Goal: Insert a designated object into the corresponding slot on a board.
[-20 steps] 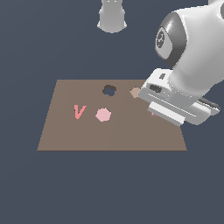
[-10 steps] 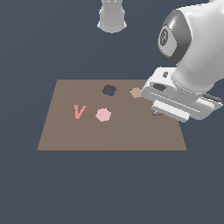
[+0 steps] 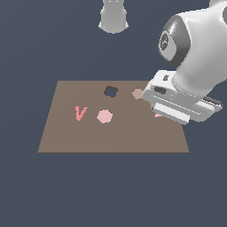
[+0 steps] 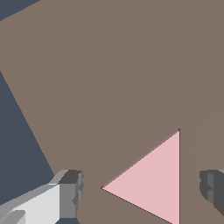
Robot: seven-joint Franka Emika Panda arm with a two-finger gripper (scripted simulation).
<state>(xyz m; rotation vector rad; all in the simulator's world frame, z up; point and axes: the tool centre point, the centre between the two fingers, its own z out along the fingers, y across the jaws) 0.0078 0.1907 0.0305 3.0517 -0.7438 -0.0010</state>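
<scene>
In the wrist view the light-pink triangle point(image 4: 153, 183) lies flat on the brown board point(image 4: 109, 65). My gripper point(image 4: 142, 190) is open, with one finger point(image 4: 70, 192) on each side of the triangle and neither touching it. In the exterior view only a sliver of the triangle point(image 3: 158, 115) shows under the arm's white hand point(image 3: 177, 104), near the board's point(image 3: 111, 137) edge on the exterior view's right. No dark triangular slot shows in either view.
On the board are a red letter V point(image 3: 80, 113), a pink hexagon point(image 3: 104, 116), a dark round lobed hole point(image 3: 110, 91) and a pale tan piece point(image 3: 138, 93). A grey-white base point(image 3: 114, 17) stands beyond the board's far edge.
The hand has stayed about where it was in the exterior picture, with a sliver of the pink triangle still showing beneath it. The triangle has moved and now fills its slot; the other pieces on the board have not moved.
</scene>
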